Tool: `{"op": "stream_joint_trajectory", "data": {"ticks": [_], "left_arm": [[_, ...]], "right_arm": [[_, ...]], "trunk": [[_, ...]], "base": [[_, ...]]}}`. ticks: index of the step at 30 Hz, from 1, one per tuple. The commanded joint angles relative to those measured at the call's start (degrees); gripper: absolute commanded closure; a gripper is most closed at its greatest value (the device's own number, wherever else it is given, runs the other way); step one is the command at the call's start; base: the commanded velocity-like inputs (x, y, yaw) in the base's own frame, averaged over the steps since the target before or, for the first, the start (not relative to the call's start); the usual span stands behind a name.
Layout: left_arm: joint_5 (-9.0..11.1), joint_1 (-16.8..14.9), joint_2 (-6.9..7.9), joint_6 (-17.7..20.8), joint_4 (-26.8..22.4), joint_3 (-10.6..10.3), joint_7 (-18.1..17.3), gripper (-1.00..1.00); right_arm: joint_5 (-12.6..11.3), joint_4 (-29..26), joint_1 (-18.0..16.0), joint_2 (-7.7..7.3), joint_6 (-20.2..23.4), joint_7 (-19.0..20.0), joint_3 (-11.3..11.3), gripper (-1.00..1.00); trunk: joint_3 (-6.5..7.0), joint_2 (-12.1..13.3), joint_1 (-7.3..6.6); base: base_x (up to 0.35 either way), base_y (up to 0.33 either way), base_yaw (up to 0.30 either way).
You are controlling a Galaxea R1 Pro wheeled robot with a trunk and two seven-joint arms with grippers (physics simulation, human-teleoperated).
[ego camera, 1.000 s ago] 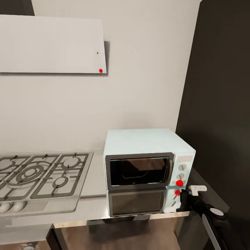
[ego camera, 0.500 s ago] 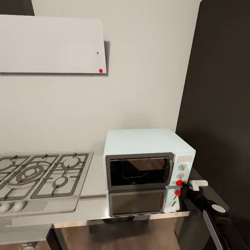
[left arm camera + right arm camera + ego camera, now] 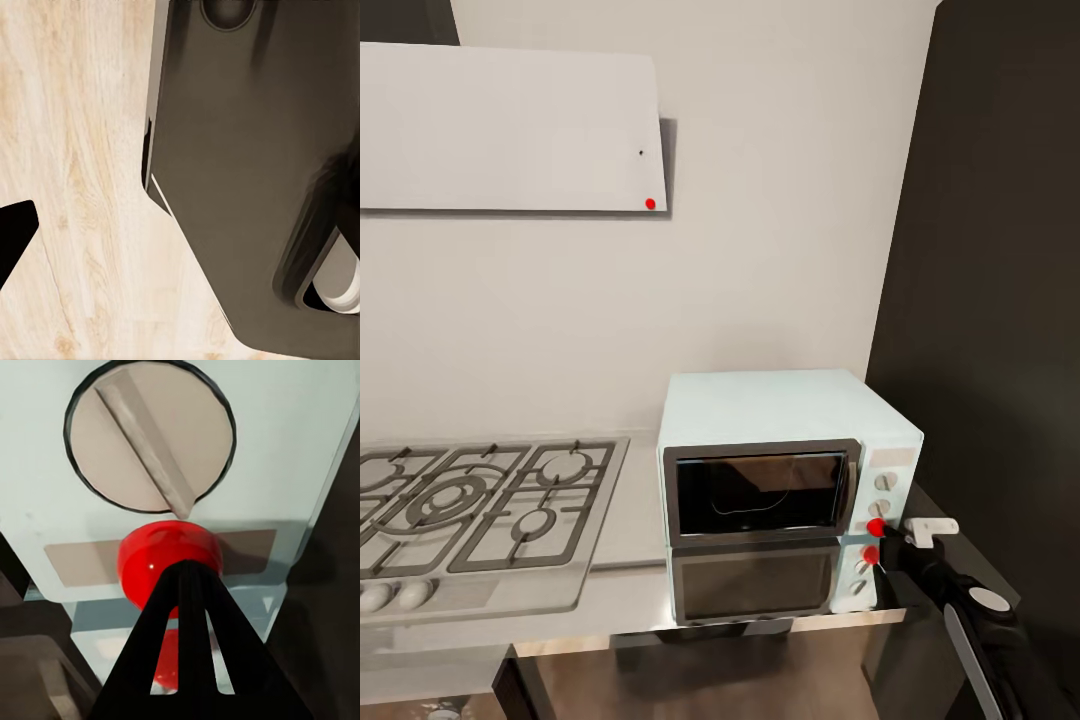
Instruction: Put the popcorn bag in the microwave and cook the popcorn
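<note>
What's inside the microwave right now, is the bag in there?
Through the microwave's dark glass door only a brownish shape and a thin pale curved line show. The glass is too dark to tell whether that is the bag. The door is closed.

Pale blue boxy microwave [image 3: 790, 470]: dark glass door with steel-grey trim, white knobs [image 3: 882, 482] on its right panel, red dot [image 3: 876, 527] below them. Right wrist view: beige-white round knob [image 3: 150, 439] ringed in black, glossy red round button [image 3: 169, 559] under it, tan strip behind the button. Right tool [image 3: 191, 607]: black. Glossy grey steel-like table [image 3: 625, 590] under the microwave mirrors its pale blue front. Steel gas hob [image 3: 470, 515] left of the microwave: grey grate pattern. White slanted hood [image 3: 510, 130] above, small red dot [image 3: 650, 203]. Wall grey-white; tall cabinet [image 3: 990, 300] right of the microwave dark brown-black. Left wrist view: pale wood-grain floor [image 3: 75, 187], dark grey robot body [image 3: 255, 172].
</note>
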Motion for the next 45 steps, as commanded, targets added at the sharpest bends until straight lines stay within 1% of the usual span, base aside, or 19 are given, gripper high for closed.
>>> {"op": "stream_joint_trajectory", "data": {"ticks": [1, 13, 18, 24, 30, 45], "left_arm": [[0.0, 0.0, 0.01, 0.3, -0.1, 0.4, -0.2, -1.00], [0.0, 0.0, 0.01, 0.3, -0.1, 0.4, -0.2, -1.00], [0.0, 0.0, 0.01, 0.3, -0.1, 0.4, -0.2, -1.00], [0.0, 0.0, 0.01, 0.3, -0.1, 0.4, -0.2, -1.00], [0.0, 0.0, 0.01, 0.3, -0.1, 0.4, -0.2, -1.00], [0.0, 0.0, -0.06, 0.3, -0.1, 0.4, -0.2, -1.00]], "right_arm": [[-0.3, -0.1, 0.0, 0.01, 0.4, 0.2, 0.0, 1.00], [-0.3, 0.4, 0.0, 0.01, 0.4, 0.1, 0.3, 1.00], [-0.3, 1.8, 0.0, 0.01, 0.2, 0.1, 0.3, 1.00], [-0.3, 2.0, 0.0, 0.01, 0.1, 0.1, 0.2, 1.00], [-0.3, 2.0, 0.0, 0.01, 0.1, 0.1, 0.3, 1.00], [-0.3, 2.1, 0.0, 0.01, 0.1, 0.2, 0.2, 1.00]], "trunk": [[-0.06, 0.0, 0.01], [-0.06, 0.0, 0.01], [-0.06, 0.0, 0.01], [-0.06, 0.0, 0.01], [-0.06, 0.0, 0.01], [-0.06, 0.0, 0.01]], "base": [[0.000, 0.000, 0.000], [0.000, 0.000, 0.000], [0.000, 0.000, 0.000], [0.018, 0.000, 0.000], [0.156, 0.000, 0.000], [-0.001, 0.000, 0.000]]}}
